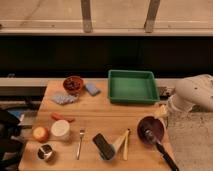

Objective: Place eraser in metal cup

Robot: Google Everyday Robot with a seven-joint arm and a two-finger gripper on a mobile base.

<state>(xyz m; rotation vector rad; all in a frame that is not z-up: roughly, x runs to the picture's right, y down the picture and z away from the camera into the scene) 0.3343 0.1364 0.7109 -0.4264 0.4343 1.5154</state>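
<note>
The eraser, a black oblong block, lies at an angle near the front edge of the wooden table, around the middle. The metal cup, small and shiny with a dark inside, stands at the front left corner, well left of the eraser. My white arm comes in from the right. The gripper, pale with a round dark-red pan below it, hangs over the front right of the table, to the right of the eraser and far from the cup. It holds nothing that I can see.
A green tray sits at the back right. A dark red bowl, a light-blue pad and a grey crumpled packet are at the back left. A white tub, an orange fruit, a fork and pale wooden utensils lie near the front.
</note>
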